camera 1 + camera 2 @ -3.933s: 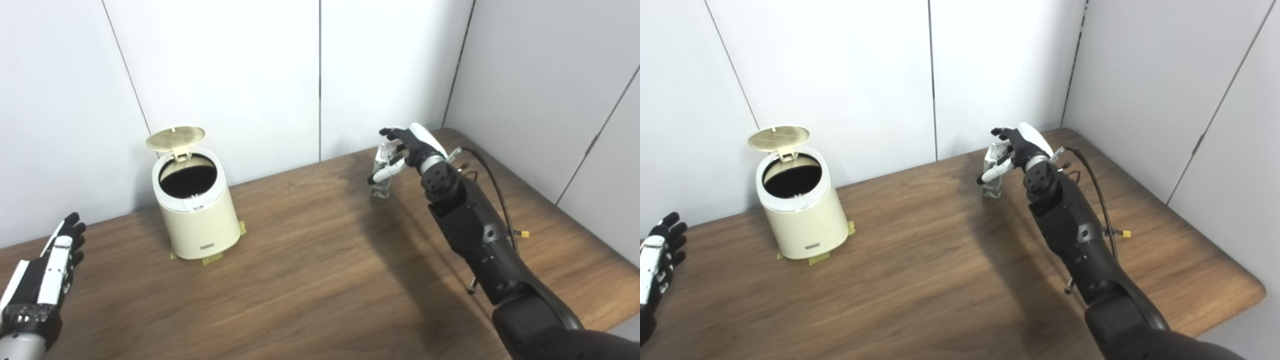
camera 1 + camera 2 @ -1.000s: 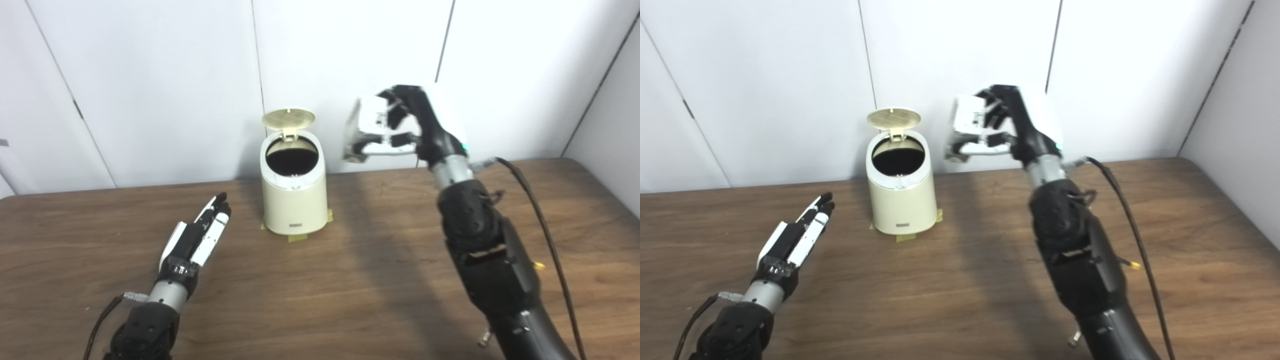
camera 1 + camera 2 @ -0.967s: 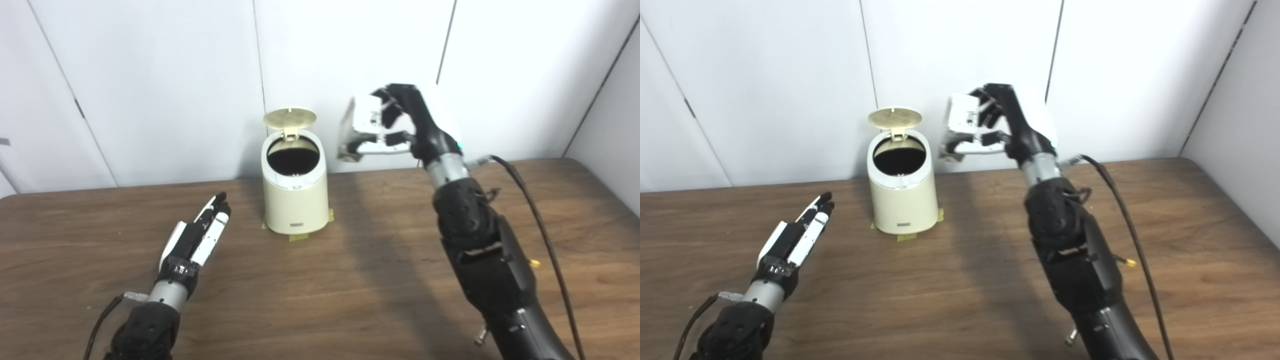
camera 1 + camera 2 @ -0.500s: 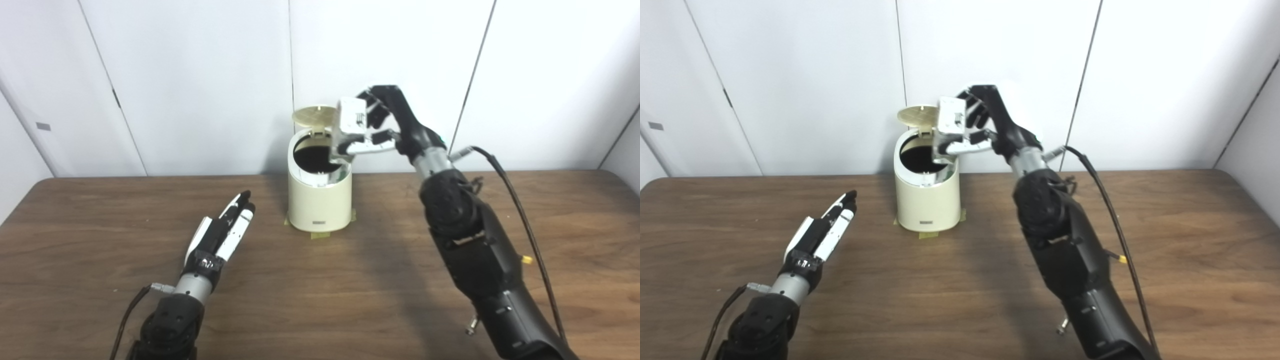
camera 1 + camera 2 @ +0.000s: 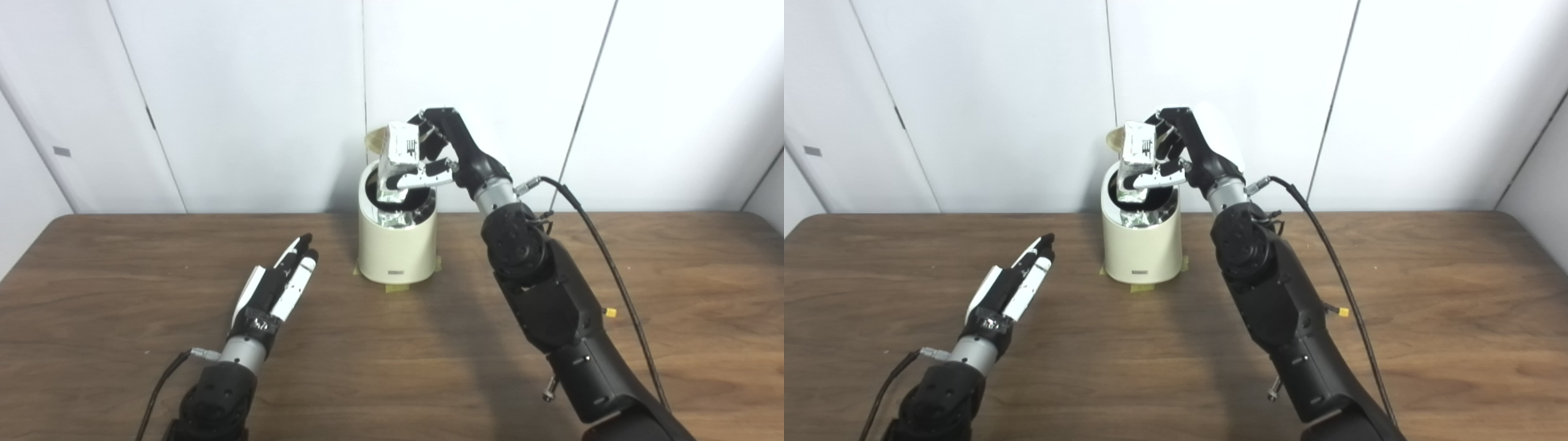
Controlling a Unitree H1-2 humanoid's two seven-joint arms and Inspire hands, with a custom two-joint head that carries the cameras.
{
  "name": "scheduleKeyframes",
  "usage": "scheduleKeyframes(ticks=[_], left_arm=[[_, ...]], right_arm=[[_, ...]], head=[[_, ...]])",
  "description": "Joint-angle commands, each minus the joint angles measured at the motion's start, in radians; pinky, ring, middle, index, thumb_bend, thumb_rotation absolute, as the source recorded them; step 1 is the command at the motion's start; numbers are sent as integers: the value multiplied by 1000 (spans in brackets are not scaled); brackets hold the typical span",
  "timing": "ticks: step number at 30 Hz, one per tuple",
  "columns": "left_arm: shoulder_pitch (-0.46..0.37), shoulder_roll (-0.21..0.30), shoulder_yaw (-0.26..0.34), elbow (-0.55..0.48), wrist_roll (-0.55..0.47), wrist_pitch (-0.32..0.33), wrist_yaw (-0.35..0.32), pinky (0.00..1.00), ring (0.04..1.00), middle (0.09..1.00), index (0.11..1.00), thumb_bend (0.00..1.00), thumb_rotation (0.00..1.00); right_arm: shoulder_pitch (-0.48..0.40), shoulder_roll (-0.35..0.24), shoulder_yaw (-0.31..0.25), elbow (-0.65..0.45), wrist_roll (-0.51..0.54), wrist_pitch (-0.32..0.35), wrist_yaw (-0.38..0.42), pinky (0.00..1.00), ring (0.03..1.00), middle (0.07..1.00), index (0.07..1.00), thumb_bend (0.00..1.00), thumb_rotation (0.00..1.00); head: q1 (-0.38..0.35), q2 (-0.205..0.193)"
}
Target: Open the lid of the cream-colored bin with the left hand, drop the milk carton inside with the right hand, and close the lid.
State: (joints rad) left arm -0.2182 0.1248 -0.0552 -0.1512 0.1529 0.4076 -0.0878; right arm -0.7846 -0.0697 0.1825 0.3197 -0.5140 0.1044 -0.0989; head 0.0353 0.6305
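Two steps remain for us: our right hand point(image 5: 450, 164) grips the white milk carton point(image 5: 397, 164) over the lid-up cream-colored plastic bin point(image 5: 397, 245), left hand point(image 5: 277, 293) flat, empty.

A cream-coloured round plastic bin point(image 5: 397, 248) on a dark brown wood-grain table point(image 5: 392, 367); white carton with black print point(image 5: 401, 150); black-and-white hands.

The bin's open lid point(image 5: 375, 138) is mostly hidden behind the milk carton point(image 5: 398, 160) and right hand point(image 5: 450, 153), just a sliver showing at 9 o'clock of the carton. Carton print is too blurry to read, and both arms get cut off at the bottom edge.
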Motion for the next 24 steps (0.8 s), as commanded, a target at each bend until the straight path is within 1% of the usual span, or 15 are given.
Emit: scheduleKeyframes(ticks=[1,6,12,15,18,20,23,24], left_arm=[[-32,-5,8,-41,2,-18,15,1000,1000,986,976,376,898],[-30,-13,15,-44,-5,-17,16,1000,1000,968,980,363,895],[-26,-17,21,-45,-8,-18,16,1000,1000,968,982,365,894],[-25,-17,26,-45,-13,-21,16,1000,1000,968,983,352,893],[-25,-17,27,-42,-4,-21,21,1000,1000,959,975,376,887],[-23,-17,28,-48,-5,-12,19,1000,1000,962,978,389,876],[-21,-13,25,-56,4,-6,19,1000,1000,962,976,393,894],[-20,-14,26,-57,3,-5,19,1000,1000,959,975,387,887]], right_arm=[[-79,2,-14,-20,10,-44,-36,408,437,513,467,520,0],[-78,0,-18,-12,17,-39,-38,412,440,512,465,520,0],[-79,-10,-15,3,13,-70,-64,403,441,510,466,520,0],[-79,-13,-14,6,10,-71,-66,401,441,511,464,520,0],[-73,-18,-9,3,12,-83,-59,404,445,510,464,520,0],[-70,-23,-1,2,7,-91,-54,418,438,506,476,520,0],[-68,-36,22,1,-24,-91,-53,458,424,507,490,519,0],[-68,-40,29,0,-36,-88,-52,478,448,531,477,517,0]], head=[[2,3],[4,7],[4,11],[3,14],[2,16],[0,17],[-1,19],[-1,19]])
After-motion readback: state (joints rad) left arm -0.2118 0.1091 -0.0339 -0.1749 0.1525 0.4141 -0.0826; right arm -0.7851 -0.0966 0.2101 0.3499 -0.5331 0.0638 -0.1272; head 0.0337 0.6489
